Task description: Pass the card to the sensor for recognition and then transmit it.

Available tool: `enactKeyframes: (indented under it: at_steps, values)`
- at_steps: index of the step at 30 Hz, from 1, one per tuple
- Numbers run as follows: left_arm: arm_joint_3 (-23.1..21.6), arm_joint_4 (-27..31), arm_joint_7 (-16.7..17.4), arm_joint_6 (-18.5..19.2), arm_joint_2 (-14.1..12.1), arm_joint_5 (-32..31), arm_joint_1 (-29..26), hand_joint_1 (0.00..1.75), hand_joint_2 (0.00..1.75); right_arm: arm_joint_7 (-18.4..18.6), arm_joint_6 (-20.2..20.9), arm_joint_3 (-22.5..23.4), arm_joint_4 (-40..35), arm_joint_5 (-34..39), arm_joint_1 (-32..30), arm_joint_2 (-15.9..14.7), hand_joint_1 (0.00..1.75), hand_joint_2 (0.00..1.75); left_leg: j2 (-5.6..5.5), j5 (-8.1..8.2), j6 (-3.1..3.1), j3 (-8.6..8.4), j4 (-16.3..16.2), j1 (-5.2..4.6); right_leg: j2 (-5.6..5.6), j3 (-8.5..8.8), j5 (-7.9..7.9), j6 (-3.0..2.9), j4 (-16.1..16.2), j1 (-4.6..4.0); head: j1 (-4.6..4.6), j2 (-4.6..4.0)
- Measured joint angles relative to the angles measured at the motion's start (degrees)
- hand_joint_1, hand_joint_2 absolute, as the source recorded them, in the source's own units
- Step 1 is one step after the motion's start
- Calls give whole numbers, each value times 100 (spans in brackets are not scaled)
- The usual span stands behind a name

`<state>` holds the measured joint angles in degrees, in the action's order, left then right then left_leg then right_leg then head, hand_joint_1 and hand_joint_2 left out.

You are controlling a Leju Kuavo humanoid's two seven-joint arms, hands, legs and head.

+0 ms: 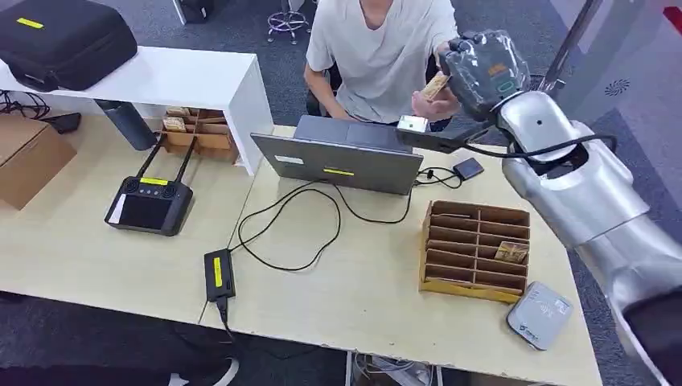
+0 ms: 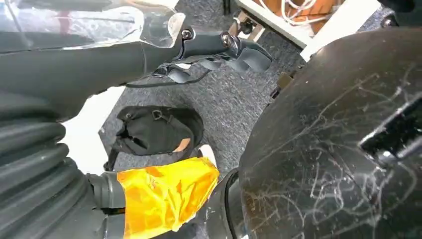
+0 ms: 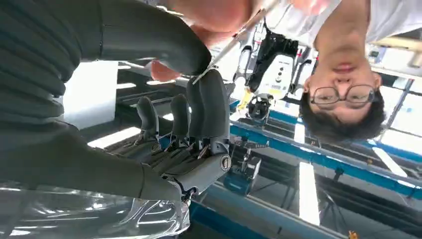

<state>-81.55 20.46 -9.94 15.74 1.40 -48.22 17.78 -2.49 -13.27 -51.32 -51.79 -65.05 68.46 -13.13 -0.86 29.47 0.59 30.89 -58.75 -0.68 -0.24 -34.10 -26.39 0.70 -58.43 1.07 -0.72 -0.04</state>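
My right hand is raised at the far side of the table and pinches a tan card held out toward a seated person. The person's hand touches the same card. In the right wrist view the card shows edge-on between my thumb and a finger, with the person's hand on its far end. The grey card sensor lies at the table's near right corner. My left hand hangs beside my body over the floor, fingers loose and holding nothing.
A wooden slotted card box with one card in it stands near the sensor. A laptop, cables, a power brick and a black controller lie on the table. A white shelf stands at the back left.
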Motion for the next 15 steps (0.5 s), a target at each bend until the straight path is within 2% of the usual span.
enactKeyframes:
  at_steps: [2, 3, 7, 15]
  values:
    - [-26, 0, -11, 50, 4, 30, 13, 0, 175, 2, 17, -102, 278, -48, 83, 194, 113, 175, 0, 0, -1, 0, 0, 3, 0, 0, 0, 0, 0, -3, 0, 0]
    - [-33, 0, -39, 72, 4, 48, 17, 0, 175, 7, 17, -133, 384, -59, 103, 267, 0, 175, -1, -1, -1, 0, 0, 3, -1, 0, 0, 0, 0, -3, 2, 0]
    - [-76, 0, -70, 112, 2, 103, 32, 0, 175, -59, -4, -267, 703, -57, 179, 476, 0, 175, -6, -2, -3, 2, 0, 3, -4, 0, 0, 0, 0, -3, 2, 0]
    - [-118, 0, -122, 140, -26, 203, 40, 0, 175, -20, -2, -387, 926, -37, 246, 520, 0, 175, -6, -2, -3, 7, -5, 2, -5, 1, 0, 0, 2, -2, 4, 0]
